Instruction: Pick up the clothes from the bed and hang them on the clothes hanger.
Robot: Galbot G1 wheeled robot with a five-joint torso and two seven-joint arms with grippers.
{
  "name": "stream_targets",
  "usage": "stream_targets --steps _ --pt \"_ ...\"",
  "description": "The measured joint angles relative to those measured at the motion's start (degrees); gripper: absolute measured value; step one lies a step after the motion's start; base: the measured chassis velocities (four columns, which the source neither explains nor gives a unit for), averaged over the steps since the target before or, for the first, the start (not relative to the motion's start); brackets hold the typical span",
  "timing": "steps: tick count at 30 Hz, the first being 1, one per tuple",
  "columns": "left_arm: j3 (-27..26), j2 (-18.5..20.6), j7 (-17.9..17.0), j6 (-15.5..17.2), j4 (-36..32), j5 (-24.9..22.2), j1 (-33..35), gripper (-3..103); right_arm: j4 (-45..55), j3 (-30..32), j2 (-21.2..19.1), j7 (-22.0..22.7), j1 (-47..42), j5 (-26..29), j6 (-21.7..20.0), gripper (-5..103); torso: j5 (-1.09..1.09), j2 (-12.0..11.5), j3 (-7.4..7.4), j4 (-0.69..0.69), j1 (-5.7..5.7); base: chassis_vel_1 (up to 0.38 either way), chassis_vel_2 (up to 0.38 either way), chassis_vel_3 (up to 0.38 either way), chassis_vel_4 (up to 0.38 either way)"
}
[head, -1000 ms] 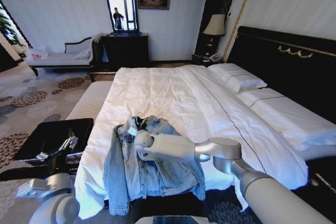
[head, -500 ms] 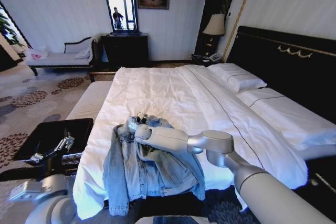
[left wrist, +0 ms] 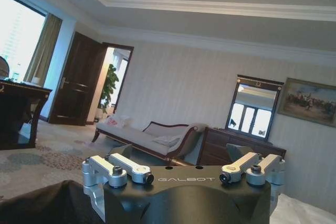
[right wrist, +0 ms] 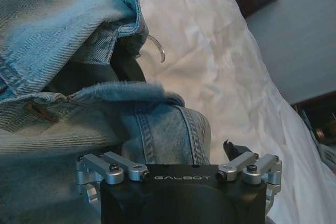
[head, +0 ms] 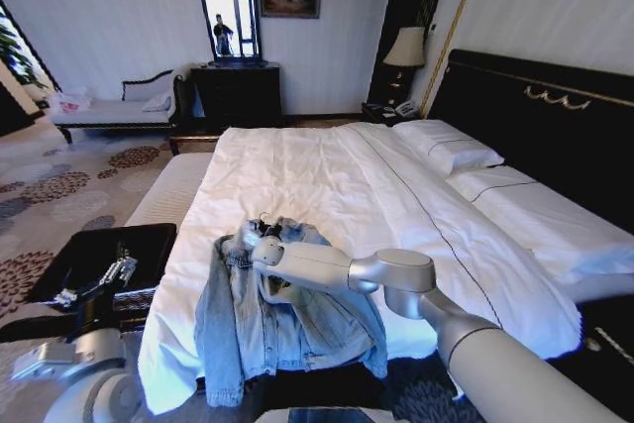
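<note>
While you look down from the head camera, the bed (head: 327, 170) takes up most of the room ahead of you, very wide, with white sheets, pillows at the far end and a tall black headboard with gold trim on your right.

At the near foot corner of the bed lies the denim jacket (head: 248, 314), pale blue and crumpled, one sleeve hanging over the mattress edge toward the floor. It is not lifted; it rests on the sheet.

Your right arm reaches across from the right, and the right gripper (head: 248, 241) sits at the jacket's collar end. In the right wrist view the folded denim (right wrist: 63, 40) lies just ahead of the gripper body, and a curved wire hook (right wrist: 156, 49) pokes out of the collar opening, so the clothes hanger appears to be partly inside the jacket; its black frame partly shows. The right jaws are wide open.

Your left gripper (head: 109, 276) waits low at your left, beside the bed over a dark open basket, tilted up toward the room. Its fingers are wide open too.

Judged from this, the task is under way, but the jacket is not yet picked up or hung.
</note>
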Motion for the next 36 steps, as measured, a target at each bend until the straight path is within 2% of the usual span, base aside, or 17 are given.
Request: stream_targets --steps 4,7,10,15,19,23,24,25,26,28,30,31,33,35,36 --pt "-0.29 0.17 0.00 -0.15 0.37 -0.27 -0.07 100 -1.48 -0.27 0.00 -1.30 -0.51 -1.95 1.35 100 0.00 0.00 0.00 0.03 0.00 0.000 0.000 0.000 0.000" --pt "-0.37 0.35 0.00 -0.16 0.55 -0.38 -0.26 100 -2.76 -0.23 0.00 -0.27 -1.05 -2.90 0.80 100 0.00 0.00 0.00 0.03 0.00 0.000 0.000 0.000 0.000" --pt "0.00 0.46 -0.01 0.00 0.55 -0.38 -0.57 100 -6.61 0.67 -0.04 0.71 -1.30 -7.32 0.65 100 0.00 0.00 0.00 0.00 0.00 0.000 0.000 0.000 0.000" --pt "0.62 0.46 -0.01 0.11 0.59 -0.09 -0.69 100 -7.82 1.83 -0.06 1.23 -1.12 -10.63 0.70 100 0.00 0.00 0.00 0.00 0.01 0.000 0.000 0.000 0.000" --pt "0.85 0.47 -0.01 0.20 0.62 0.12 -0.71 100 -5.79 2.39 -0.07 2.42 -1.05 -10.83 0.54 100 0.00 0.00 0.00 0.00 0.01 0.000 0.000 0.000 0.000" --pt "0.77 0.59 0.00 0.37 0.63 0.19 -0.73 100 1.56 3.37 -1.78 4.98 -1.16 -7.05 1.94 100 0.00 0.00 0.00 0.07 0.01 0.000 0.000 0.000 0.000" --pt "0.63 0.66 0.00 0.38 0.64 0.19 -0.68 100 5.63 3.96 -3.97 5.54 -1.22 -3.91 2.75 100 0.01 0.00 0.00 0.07 0.01 0.000 0.000 0.000 0.000" --pt "0.49 0.73 0.00 0.40 0.68 0.19 -0.57 100 10.81 4.45 -6.87 5.87 -1.21 0.24 3.43 100 -0.01 0.00 0.00 0.00 0.01 0.000 0.000 0.000 0.000" --pt "0.49 0.73 0.00 0.40 0.68 0.19 -0.57 100 10.81 4.45 -6.87 5.87 -1.21 0.24 3.43 100 -0.01 0.00 0.00 0.00 0.01 0.000 0.000 0.000 0.000" --pt "0.41 0.81 0.01 0.41 0.72 0.20 -0.49 100 18.17 4.84 -10.36 5.84 -1.04 5.01 3.78 100 0.00 0.00 0.00 -0.04 0.01 0.000 0.000 0.000 0.000" --pt "0.60 0.82 0.02 0.45 0.73 0.48 -0.50 100 29.25 5.66 -14.99 5.43 -0.66 12.29 4.51 100 0.01 0.00 0.00 -0.01 0.01 0.000 0.000 0.000 0.000" --pt "0.60 0.82 0.02 0.45 0.73 0.48 -0.50 100 29.25 5.66 -14.99 5.43 -0.66 12.29 4.51 100 0.01 0.00 0.00 -0.01 0.01 0.000 0.000 0.000 0.000" --pt "1.30 0.63 0.02 0.51 0.72 1.10 -0.58 100 33.97 6.23 -17.05 4.61 -0.71 16.14 7.51 100 0.01 0.01 0.00 0.00 0.00 0.000 0.000 0.000 0.000" --pt "2.25 0.33 0.02 0.56 0.57 1.84 -0.66 100 36.34 6.41 -18.31 2.48 -1.19 18.15 14.91 100 0.00 0.01 0.00 0.01 0.00 0.000 0.000 0.000 0.000" --pt "2.25 0.33 0.02 0.56 0.57 1.84 -0.66 100 36.34 6.41 -18.31 2.48 -1.19 18.15 14.91 100 0.00 0.01 0.00 0.01 0.00 0.000 0.000 0.000 0.000"
